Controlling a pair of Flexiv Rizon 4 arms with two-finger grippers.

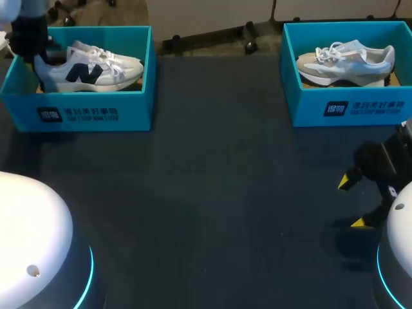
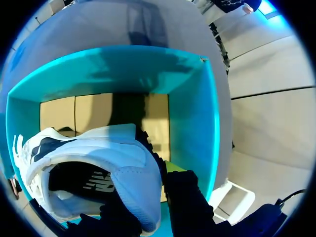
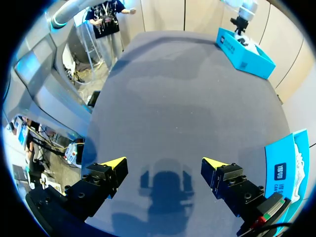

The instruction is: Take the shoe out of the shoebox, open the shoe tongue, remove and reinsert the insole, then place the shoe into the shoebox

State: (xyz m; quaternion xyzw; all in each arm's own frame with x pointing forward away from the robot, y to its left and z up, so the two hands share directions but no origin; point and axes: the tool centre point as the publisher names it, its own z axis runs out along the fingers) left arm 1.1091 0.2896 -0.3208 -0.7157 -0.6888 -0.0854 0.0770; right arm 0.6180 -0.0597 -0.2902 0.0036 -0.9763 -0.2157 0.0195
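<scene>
Left end effector point(image 2: 150, 195) clamped on the heel of the shoe point(image 1: 90, 67), being lowered into the left shoebox point(image 1: 77, 112) — one finger within the collar, one outside. Best lowered straight down, slowly, and released once it rests in the shoebox. Right end effector point(image 3: 164, 165) wide open, empty — poised above the tabletop point(image 1: 212, 187).

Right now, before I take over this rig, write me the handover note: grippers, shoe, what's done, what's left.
Left gripper: inside the left shoebox, shut on the heel of the white and navy sneaker, which is being lowered into the box.
Right gripper: open, holding nothing, above the table on the right side.
A grey sneaker lies in the right shoebox, with no gripper on it.
Done: sneaker carried back to the box.
Left: finish lowering the sneaker into the box and let go.
</scene>
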